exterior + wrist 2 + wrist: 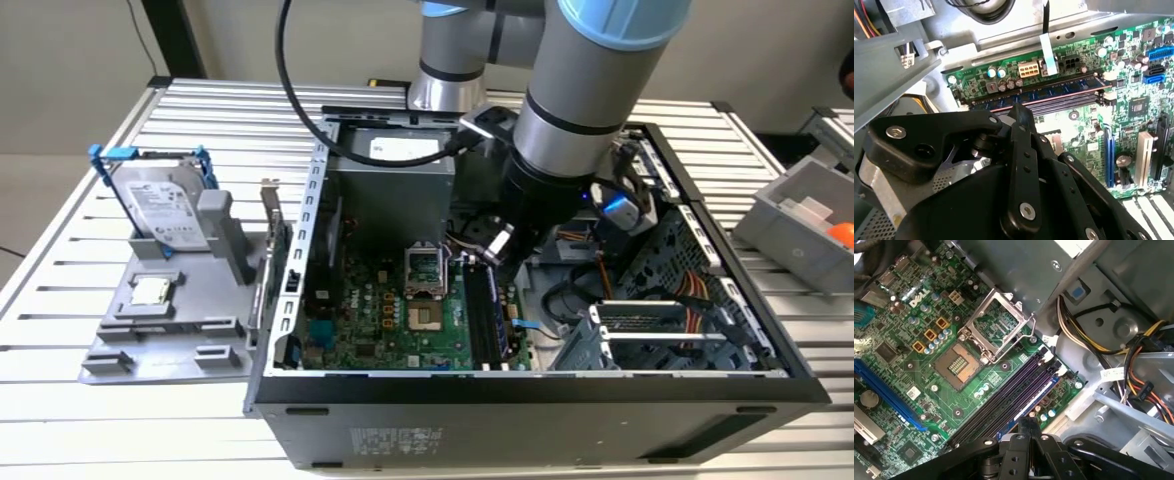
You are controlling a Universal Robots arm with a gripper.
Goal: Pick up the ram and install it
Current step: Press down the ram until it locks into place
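Green circuit board is lying under the arm: the motherboard (929, 365) inside the open computer case (534, 395), which is sitting on the slatted worktop (80, 420). The ram (1044, 90) is standing on edge in the outermost memory slot, just beside the empty dark slots (1004, 395). The tool (1026, 421) is hanging directly over that stick with its two fingers drawn together and nothing between them (whether the tips are actually touching the stick's top edge I cannot tell).

The risks, as I am judging them:

- The tool is bearing on one spot near one end of the stick, so a downward push may be seating that end alone and leaving the stick tilted in the slot.
- The white end clips (1046, 354) may be failing to latch if the stick is not fully down.
- A push slightly off the slot's line could be sliding the narrow tips off the thin edge and onto the small parts of the board nearby.
- Too much force may be flexing the board.
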